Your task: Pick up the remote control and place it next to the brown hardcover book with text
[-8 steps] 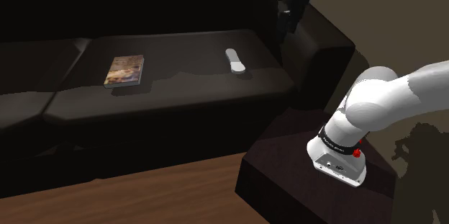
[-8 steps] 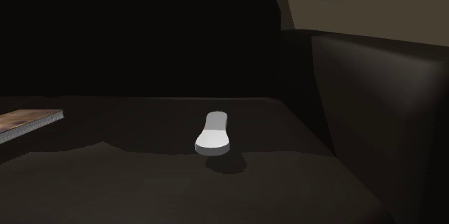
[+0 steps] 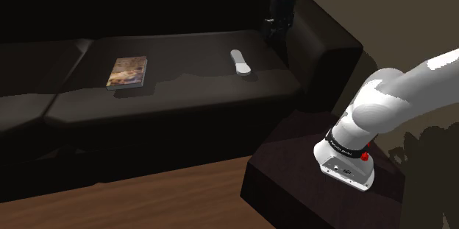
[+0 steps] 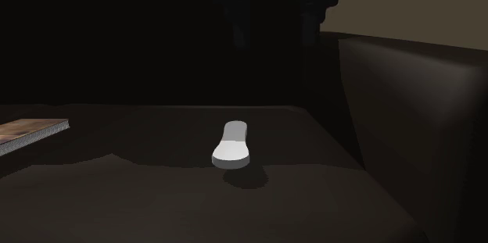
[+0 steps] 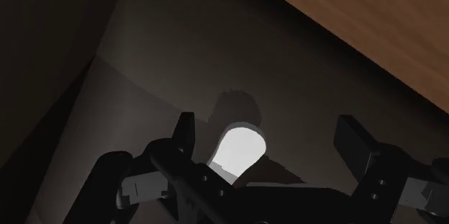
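Since the gripper (image 5: 270,135) hangs with its black fingers (image 5: 184,130) spread wide and nothing clasped between them, the step in hand looks to be the descent onto the remote control (image 5: 239,149), which shows pale just beyond the fingertips in the wrist view. To do it well I would centre the hand over that pale body, come straight down, and close across its narrow sides near the middle, not at an end where it might tip. The seat of the sofa (image 3: 184,96) probably gives a little, so the tips should stop just short of pressing in. From the shoulder view the remote control lies flat on the seat cushion close to the armrest (image 3: 331,49), with the gripper raised above it and seemingly a little to the armrest side, so some travel down is left. Farther along the same seat, well apart toward that view's left, lies the brown book (image 3: 127,72), cover up, with bare cushion around it for the placing. That layout is the shoulder view's gift. The wrist view is the one to trust for how the fingers line up with the remote control, while the low second exterior view gives its thickness off the cushion
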You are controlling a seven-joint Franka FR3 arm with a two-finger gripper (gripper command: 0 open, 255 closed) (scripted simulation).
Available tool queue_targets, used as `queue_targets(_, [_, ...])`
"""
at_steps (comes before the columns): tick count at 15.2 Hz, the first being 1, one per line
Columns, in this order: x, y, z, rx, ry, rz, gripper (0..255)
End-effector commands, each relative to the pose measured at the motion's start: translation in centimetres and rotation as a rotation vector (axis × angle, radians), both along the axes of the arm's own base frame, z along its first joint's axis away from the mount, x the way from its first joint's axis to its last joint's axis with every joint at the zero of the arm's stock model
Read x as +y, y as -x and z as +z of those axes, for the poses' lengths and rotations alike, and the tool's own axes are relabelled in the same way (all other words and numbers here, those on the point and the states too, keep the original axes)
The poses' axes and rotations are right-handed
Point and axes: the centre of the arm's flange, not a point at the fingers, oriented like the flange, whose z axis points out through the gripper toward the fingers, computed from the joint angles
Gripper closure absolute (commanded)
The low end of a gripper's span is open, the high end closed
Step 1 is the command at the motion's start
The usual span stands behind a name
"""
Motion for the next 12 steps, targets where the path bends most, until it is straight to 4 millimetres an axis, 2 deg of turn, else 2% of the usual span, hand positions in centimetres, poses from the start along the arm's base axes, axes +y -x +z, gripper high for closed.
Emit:
queue_targets(1, [-0.5,-2.4,-1.7,-0.003,-0.004,-0.050,0])
queue_targets(12, [-4.2,-13.7,-10.0,-0.013,-0.027,-0.311,0])
